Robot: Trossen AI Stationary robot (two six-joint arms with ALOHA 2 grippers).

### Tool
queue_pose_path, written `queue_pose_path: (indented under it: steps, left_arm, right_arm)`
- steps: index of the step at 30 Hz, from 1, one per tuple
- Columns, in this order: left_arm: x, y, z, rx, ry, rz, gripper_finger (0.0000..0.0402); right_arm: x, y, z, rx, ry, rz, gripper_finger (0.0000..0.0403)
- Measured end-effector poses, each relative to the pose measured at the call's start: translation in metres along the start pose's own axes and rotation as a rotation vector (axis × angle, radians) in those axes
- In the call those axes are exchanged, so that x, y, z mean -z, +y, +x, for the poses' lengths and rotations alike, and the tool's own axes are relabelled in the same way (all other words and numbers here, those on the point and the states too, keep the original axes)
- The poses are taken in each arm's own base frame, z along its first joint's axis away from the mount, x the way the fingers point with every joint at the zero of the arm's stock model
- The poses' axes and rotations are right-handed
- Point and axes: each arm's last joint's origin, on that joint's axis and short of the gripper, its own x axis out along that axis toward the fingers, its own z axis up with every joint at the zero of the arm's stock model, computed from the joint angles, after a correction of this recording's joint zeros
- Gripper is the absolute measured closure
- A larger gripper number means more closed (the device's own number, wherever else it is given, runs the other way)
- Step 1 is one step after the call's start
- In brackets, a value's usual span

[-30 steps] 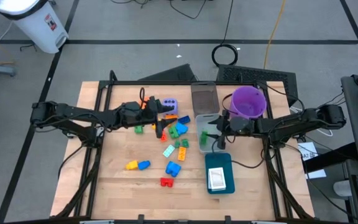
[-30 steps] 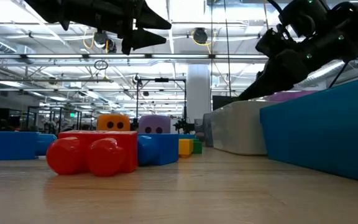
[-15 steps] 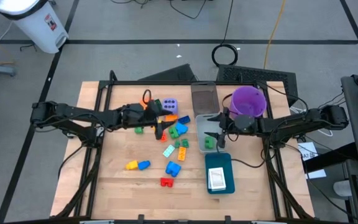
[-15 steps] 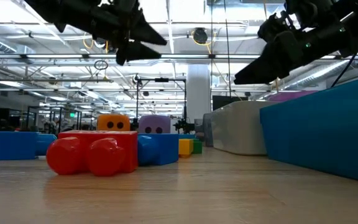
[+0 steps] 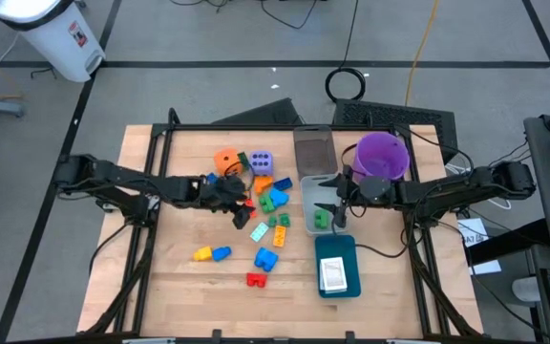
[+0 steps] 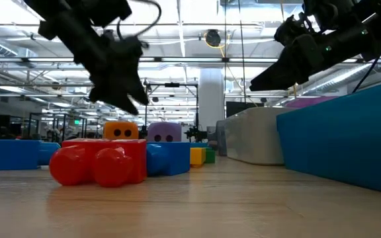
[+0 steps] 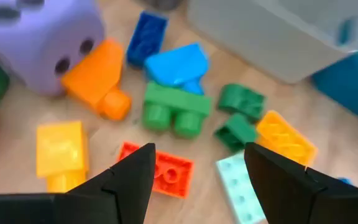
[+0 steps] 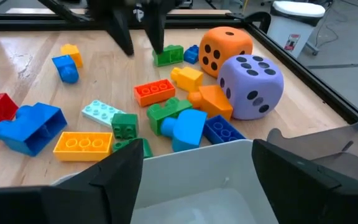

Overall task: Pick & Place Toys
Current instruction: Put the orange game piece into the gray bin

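Observation:
The toys lie in a loose cluster (image 5: 267,203) mid-table: an orange die (image 5: 227,160), a lavender die (image 5: 261,161), and small blocks. My left gripper (image 5: 242,205) hangs open just above the cluster's left edge, slanting down. Its fingers straddle a red-orange flat brick (image 7: 163,174) without touching it, with a mint brick (image 7: 241,193) beside it. My right gripper (image 5: 329,203) stands open over the clear bin (image 5: 315,191), holding nothing. A green block (image 5: 318,220) lies in that bin. A blue and yellow pair (image 5: 211,253), a blue block (image 5: 266,258) and a red block (image 5: 256,279) rest nearer the front.
A purple bucket (image 5: 382,156) stands at the far right, behind the clear bin. A teal tray (image 5: 337,266) with a white card lies right of centre near the front. A second clear container (image 5: 313,148) sits at the far edge. Bare wood stretches along the left and the front.
My left gripper has come down toward the toy cluster, drawn back a little toward the table's left, tipped from near level to slanting downward and rolled. It now uncovers the orange die. Its fingers have kept the same gap. No toy has moved but the green block in the clear bin, which has shifted a little.

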Motion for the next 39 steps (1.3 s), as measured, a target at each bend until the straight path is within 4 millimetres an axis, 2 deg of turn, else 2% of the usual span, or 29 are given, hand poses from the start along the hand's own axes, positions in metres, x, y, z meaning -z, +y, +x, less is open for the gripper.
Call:
queue_pose_path:
  steps: [7,12,19,23,25,29,32,39]
  left_arm:
    - [0.014,0.013,0.040,-0.069,0.120,-0.264,0.0149]
    - [0.012,0.020,0.048,-0.034,0.174,-0.300,0.0149]
    - [0.013,0.021,0.046,-0.011,0.200,-0.152,0.0149]
    - [0.010,0.011,0.047,0.170,0.190,0.103,0.0149]
    - [0.015,0.006,0.045,0.214,0.220,0.161,0.0149]
    - [0.026,0.004,0.042,0.180,0.299,0.183,0.0149]
    - [0.020,-0.001,0.034,0.171,0.280,0.214,0.0149]
    - [0.009,-0.021,0.016,0.028,0.208,0.251,0.0149]
  right_arm:
    - [-0.001,0.000,0.000,0.001,-0.008,0.018,0.0132]
    - [-0.001,0.000,0.000,0.001,-0.008,0.019,0.0133]
    - [-0.001,0.000,0.000,0.002,-0.007,0.019,0.0134]
    - [-0.001,0.000,0.000,0.002,-0.007,0.019,0.0135]
    - [-0.001,0.000,0.000,0.002,-0.006,0.019,0.0135]
    - [-0.001,0.000,0.000,0.002,-0.006,0.018,0.0136]
    - [-0.001,0.000,0.000,0.002,-0.007,0.018,0.0136]
    - [-0.001,0.000,0.000,0.003,-0.008,0.019,0.0136]
